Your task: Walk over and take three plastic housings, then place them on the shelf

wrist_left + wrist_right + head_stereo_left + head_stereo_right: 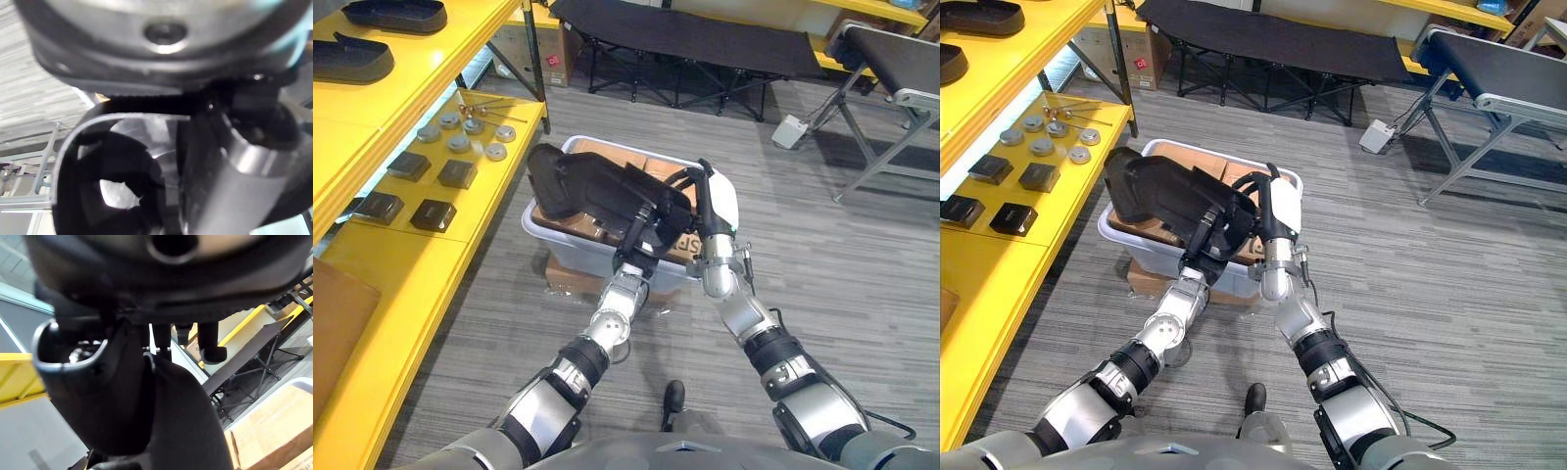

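Left eye view: your left hand and right hand curl fingers round the housing at its 4 o'clock end; it looks stiff, light, probably slick, so hold the rim.

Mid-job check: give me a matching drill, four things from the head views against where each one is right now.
Things:
1. left hand
2. bin
3. grey discs
4. cot

Places:
A. on the lower yellow shelf
B. directly below the housing
C. far across the floor
D. gripping the housing

Pairs: 1-D, 2-B, 3-A, 4-C
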Available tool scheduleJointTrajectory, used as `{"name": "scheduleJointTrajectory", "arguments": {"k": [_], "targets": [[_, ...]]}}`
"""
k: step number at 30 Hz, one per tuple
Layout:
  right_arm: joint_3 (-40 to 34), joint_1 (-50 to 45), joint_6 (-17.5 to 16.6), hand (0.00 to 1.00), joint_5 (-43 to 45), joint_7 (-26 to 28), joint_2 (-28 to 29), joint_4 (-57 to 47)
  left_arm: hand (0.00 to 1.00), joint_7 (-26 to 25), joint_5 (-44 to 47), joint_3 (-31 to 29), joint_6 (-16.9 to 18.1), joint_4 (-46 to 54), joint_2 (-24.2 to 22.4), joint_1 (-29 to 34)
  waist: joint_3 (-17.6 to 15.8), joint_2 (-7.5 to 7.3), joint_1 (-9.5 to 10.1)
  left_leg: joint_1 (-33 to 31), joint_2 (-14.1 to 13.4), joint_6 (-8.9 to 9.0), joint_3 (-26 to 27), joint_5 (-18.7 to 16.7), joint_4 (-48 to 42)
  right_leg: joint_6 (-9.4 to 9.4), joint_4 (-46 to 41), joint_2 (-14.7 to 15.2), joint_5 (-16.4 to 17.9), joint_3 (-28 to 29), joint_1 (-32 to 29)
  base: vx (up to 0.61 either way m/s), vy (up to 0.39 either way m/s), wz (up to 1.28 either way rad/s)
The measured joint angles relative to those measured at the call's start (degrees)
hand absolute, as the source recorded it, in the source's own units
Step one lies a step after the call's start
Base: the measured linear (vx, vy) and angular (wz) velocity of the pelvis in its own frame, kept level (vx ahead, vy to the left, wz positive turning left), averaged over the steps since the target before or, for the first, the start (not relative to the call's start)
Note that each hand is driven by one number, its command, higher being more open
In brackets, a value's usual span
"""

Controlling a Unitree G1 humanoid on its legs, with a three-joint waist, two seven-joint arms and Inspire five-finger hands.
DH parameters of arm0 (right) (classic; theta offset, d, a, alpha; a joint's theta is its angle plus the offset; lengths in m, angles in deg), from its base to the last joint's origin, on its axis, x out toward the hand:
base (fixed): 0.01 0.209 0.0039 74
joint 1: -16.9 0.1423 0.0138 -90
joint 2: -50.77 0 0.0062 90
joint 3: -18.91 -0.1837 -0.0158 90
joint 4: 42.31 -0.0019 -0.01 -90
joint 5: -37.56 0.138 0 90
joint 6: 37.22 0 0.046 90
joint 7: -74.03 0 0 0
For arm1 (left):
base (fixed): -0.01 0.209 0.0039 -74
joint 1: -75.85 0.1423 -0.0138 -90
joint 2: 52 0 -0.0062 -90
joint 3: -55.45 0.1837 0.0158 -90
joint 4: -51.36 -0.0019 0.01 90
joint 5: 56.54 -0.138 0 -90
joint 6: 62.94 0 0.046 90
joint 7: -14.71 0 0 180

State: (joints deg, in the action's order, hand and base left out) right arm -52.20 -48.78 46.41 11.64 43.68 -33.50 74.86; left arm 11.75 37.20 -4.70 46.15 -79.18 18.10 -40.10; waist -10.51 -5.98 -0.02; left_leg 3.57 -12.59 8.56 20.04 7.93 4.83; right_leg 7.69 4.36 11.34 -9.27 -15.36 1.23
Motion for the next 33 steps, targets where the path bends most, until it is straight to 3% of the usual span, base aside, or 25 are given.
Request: {"name": "scheduleJointTrajectory", "arguments": {"k": [7,13,14,18,24,29,33], "targets": [[0.41,-1.33,-0.35,0.00,0.33,-0.67,2.35,-1.16,0.00,-3.69,-6.46,0.36,6.13,-0.01,-0.90,1.01,0.05,-0.10,-0.18,0.20,0.00,0.00,0.03,0.00,0.02,0.00,0.00,0.01,0.00,0.03,0.16,0.00,0.000,0.00],[-0.89,-5.41,-0.54,0.00,1.87,-1.04,3.86,-3.68,0.00,-5.22,-9.55,0.46,7.13,-0.01,-2.10,2.27,0.04,-0.21,-0.20,1.17,0.04,0.12,0.42,-0.58,0.04,0.03,0.02,0.06,0.08,0.35,0.89,0.01,0.003,-0.02],[-0.89,-5.83,-0.55,1.00,2.03,-1.16,3.90,-4.14,0.00,-5.30,-10.29,0.56,7.13,-0.01,-2.11,2.27,0.05,-0.21,-0.26,1.22,0.04,0.13,0.49,-0.62,0.05,0.04,0.02,0.06,0.08,0.39,0.90,0.00,0.004,-0.05],[-1.86,-8.58,-2.05,1.00,3.18,-1.17,3.99,-5.69,0.00,-7.85,-18.62,0.31,7.14,-0.01,-2.15,2.32,0.07,-0.24,-0.32,1.67,0.04,0.22,1.08,-0.80,0.08,0.04,0.03,0.06,0.10,0.89,0.89,0.01,0.003,-0.08],[1.02,-15.44,-5.02,1.00,7.54,1.20,4.85,-8.66,0.00,-19.41,-42.37,-5.11,6.93,2.12,-1.95,3.23,0.11,-0.25,-0.73,2.02,0.05,0.28,1.62,-0.93,0.05,0.04,0.05,0.06,0.11,1.34,0.86,0.00,0.001,-0.04],[1.00,-18.79,-5.35,1.00,15.76,2.48,6.65,-14.20,0.00,-29.39,-66.03,-10.76,6.72,13.95,0.29,9.99,0.54,-0.10,-0.62,1.99,0.17,0.23,1.47,-0.99,0.03,0.05,0.10,0.19,0.11,1.16,0.96,0.00,0.000,0.00],[0.81,-24.44,-5.36,1.00,18.24,3.84,6.41,-17.02,0.00,-37.09,-83.11,-16.93,4.47,27.43,1.13,19.87,3.18,0.72,-0.26,1.93,0.43,0.31,1.49,-1.29,0.01,0.17,0.10,0.40,0.52,0.68,1.03,0.01,0.006,0.03]]}}
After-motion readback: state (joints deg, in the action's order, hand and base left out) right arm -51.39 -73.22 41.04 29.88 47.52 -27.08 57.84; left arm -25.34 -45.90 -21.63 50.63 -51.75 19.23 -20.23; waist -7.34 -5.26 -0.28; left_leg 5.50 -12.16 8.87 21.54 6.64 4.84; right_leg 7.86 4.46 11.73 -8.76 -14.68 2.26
